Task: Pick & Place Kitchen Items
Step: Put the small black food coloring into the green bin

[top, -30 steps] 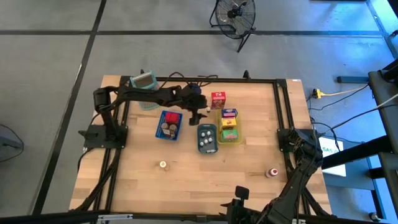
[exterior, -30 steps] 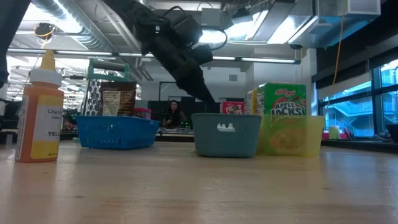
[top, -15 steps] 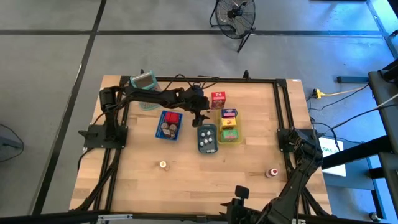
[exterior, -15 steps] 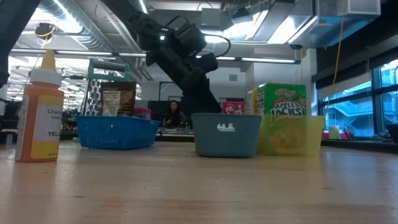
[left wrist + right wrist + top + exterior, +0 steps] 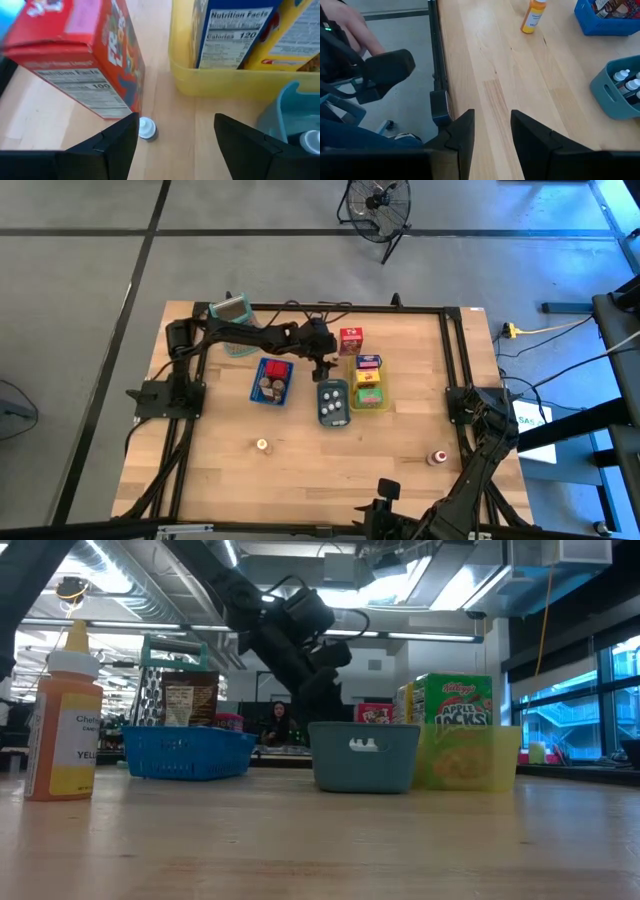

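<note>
1. Blue tray (image 5: 272,381) sits leftmost, holding a red carton and round pieces.
2. Next we see the left gripper (image 5: 175,142), fingers spread, over a tiny white cap (image 5: 147,128), boxed in by the red carton (image 5: 80,55) and yellow tray (image 5: 220,82).
3. Grey-blue tray (image 5: 333,402) sits just below.
4. Right gripper (image 5: 492,137) waits at the table edge, fingers apart, holding nothing.

Pale wood table (image 5: 300,470), glossy red carton (image 5: 85,55), translucent yellow plastic tray (image 5: 225,82)

We see a narrow lane of bare surface (image 5: 170,107) between the red carton (image 5: 85,55) and the yellow tray (image 5: 220,82); a small white piece (image 5: 146,128) sits in it. The grey-blue tray (image 5: 287,117) crowds one corner beside them.
</note>
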Action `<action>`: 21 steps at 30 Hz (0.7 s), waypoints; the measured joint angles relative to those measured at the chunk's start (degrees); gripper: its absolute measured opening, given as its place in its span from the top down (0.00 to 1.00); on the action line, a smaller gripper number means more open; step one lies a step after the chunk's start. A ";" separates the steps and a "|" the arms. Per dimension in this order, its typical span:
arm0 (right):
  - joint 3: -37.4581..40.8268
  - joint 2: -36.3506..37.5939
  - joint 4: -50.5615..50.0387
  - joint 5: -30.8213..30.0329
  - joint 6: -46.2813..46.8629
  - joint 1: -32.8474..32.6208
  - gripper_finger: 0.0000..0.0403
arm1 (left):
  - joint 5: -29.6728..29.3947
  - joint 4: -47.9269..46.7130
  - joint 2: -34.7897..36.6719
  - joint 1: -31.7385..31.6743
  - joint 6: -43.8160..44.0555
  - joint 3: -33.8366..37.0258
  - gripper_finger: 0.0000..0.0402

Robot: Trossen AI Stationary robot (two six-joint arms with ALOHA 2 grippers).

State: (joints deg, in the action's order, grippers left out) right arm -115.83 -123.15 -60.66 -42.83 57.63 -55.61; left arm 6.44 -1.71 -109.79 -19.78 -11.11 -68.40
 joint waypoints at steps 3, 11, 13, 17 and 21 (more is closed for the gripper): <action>0.00 -0.01 -0.21 -0.02 -0.02 0.00 0.68 | -0.60 0.67 -0.87 0.01 -0.11 0.00 0.37; 0.00 0.00 -0.34 -0.01 -0.02 0.00 0.68 | -2.74 1.20 -0.94 -0.32 -1.52 0.00 0.37; 0.00 0.00 -0.32 -0.02 -0.02 0.00 0.68 | -2.76 1.13 -0.92 -0.48 -1.53 0.00 0.37; 0.00 0.00 -0.33 -0.02 -0.02 0.00 0.68 | -3.44 1.09 -1.07 -0.64 -1.39 0.00 0.37; 0.00 0.00 -0.31 -0.02 -0.02 0.00 0.68 | -4.12 1.10 -1.08 -0.98 0.71 0.00 0.37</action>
State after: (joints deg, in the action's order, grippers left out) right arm -115.83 -123.15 -60.97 -42.85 57.60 -55.61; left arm 2.32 -0.61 -110.87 -20.76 -10.41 -68.40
